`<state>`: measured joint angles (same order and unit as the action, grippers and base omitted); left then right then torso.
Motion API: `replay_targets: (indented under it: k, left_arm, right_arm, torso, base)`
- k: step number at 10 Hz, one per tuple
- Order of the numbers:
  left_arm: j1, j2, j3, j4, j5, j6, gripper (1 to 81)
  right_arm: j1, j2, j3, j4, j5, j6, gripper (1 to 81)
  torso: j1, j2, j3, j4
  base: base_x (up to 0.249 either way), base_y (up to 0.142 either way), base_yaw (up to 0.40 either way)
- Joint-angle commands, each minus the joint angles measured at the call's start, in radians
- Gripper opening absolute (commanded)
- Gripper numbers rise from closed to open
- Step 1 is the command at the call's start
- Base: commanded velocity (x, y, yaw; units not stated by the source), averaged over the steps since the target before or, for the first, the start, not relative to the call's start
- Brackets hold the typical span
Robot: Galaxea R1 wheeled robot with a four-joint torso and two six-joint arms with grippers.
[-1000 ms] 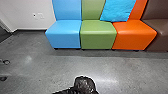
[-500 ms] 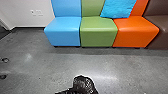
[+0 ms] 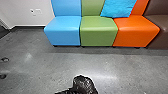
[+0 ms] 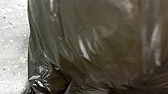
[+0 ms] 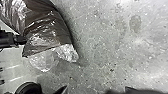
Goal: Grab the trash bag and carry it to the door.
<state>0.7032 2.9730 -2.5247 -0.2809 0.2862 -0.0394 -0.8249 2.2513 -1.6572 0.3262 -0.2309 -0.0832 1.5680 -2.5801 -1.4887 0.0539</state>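
looming close before the left jaws, the trash bag [image 4: 92, 50] seems nearer to them than to the right jaws, which have it off to one side, with grey floor [image 5: 112, 45] next to it. a black robot part [image 5: 10, 40] meets or overlaps its flank; whether either pair of jaws is open, closed or gripping, one cannot tell. its long axis is unclear too. counted: one bag; beyond it from the jaws, four seats [image 3: 98, 31], blue, green, orange and brown; one cushion [image 3: 117, 8].

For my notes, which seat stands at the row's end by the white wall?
The light blue seat; the green, orange and brown are farther right.
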Motion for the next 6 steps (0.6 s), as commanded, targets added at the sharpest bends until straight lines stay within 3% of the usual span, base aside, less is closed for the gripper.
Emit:
replay_targets:
  k: [1, 6]
  left_arm:
    - [-0.069, -0.005, -0.006, 0.009, 0.061, 0.003, 81.1]
    - [-0.064, 0.0, -0.022, 0.026, 0.065, 0.003, 81.1]
  right_arm:
    - [0.149, -0.037, 0.025, 0.071, -0.058, 0.01, 81.1]
    - [0.141, -0.019, 0.034, 0.074, -0.059, 0.006, 81.1]
  torso:
    - [0.0, 0.0, 0.0, 0.0]
    - [0.0, 0.0, 0.0, 0.0]
  base:
    - [0.0, 0.0, 0.0]
    - [0.0, 0.0, 0.0]
